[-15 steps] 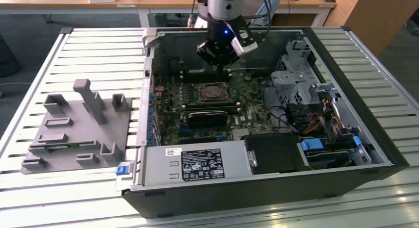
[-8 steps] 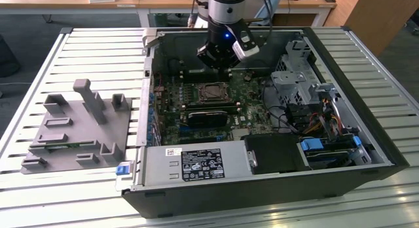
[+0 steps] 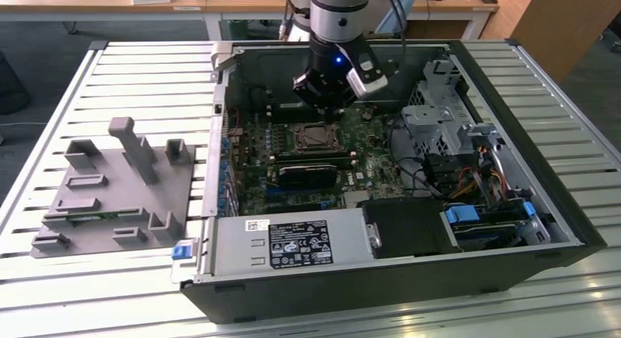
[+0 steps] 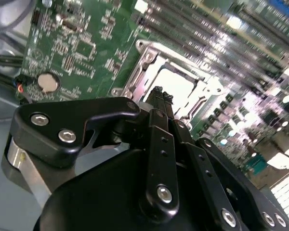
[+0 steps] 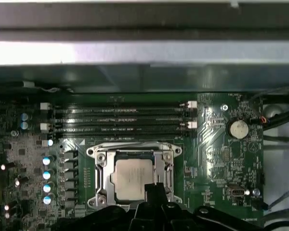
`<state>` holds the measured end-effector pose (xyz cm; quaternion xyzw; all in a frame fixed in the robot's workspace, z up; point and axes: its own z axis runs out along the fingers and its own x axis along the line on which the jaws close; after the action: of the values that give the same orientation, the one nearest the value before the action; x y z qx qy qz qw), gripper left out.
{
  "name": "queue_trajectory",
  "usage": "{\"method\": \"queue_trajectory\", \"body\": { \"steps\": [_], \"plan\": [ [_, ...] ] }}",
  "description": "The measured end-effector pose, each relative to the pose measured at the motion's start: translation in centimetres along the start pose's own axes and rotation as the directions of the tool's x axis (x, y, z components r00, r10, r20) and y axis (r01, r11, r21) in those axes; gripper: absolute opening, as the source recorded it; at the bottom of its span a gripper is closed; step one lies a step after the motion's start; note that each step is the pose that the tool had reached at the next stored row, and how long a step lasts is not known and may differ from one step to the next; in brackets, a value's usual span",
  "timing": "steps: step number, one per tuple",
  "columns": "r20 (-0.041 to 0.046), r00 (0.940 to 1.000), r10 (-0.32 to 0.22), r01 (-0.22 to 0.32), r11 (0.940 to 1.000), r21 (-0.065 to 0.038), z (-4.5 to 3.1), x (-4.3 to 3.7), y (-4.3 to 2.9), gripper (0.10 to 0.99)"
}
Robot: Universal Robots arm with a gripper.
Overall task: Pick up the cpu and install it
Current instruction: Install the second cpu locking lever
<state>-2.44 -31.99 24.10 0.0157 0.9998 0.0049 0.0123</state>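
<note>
Silvery-grey metal marks the cpu (image 5: 131, 178), which lies flat inside the square metal-framed socket (image 5: 97, 174) on the green motherboard (image 5: 216, 144); in the second wrist view it shows as a pale square (image 4: 176, 86) within the same frame. The black hand (image 4: 160, 96) hangs just above the socket, its two slim fingers (image 4: 156, 103) pressed together with no gap between them and nothing held. In the first wrist view the fingertips overlap the cpu's edge at about 5 o'clock of the chip, though whether they touch it cannot be told. In the exterior view the hand (image 3: 330, 114) reaches down into the open computer case (image 3: 408, 294), with the socket (image 3: 313, 137) just below it. Dark memory slots (image 5: 118, 120) run beside the socket, and a round coin battery (image 5: 238, 128) sits on the board at about 2 o'clock from it. A grey tray (image 3: 107, 200) with upright posts rests on the slatted bench (image 3: 126, 69), well apart at the case's 9 o'clock.
</note>
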Motion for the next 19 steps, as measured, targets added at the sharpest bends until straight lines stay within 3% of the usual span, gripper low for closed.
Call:
{"method": "queue_trajectory", "body": {
  "steps": [7,13,14,18,19],
  "plan": [
    [0.0000,1.0000,0.000,0.000,1.0000,0.000,-0.02,-0.06,-1.96,0.106],
    [-0.0006,1.0000,0.000,0.000,1.0000,-0.002,-0.01,-0.10,-3.12,0.106],
    [-0.0016,1.0000,0.000,0.000,1.0000,-0.006,0.00,-0.10,-3.23,0.106],
    [-0.0087,1.0000,0.001,-0.001,0.9990,-0.044,0.09,-0.10,-3.38,0.106],
    [-0.0092,1.0000,0.001,-0.001,0.9988,-0.049,0.15,-0.10,-3.40,0.106]
  ]
}}
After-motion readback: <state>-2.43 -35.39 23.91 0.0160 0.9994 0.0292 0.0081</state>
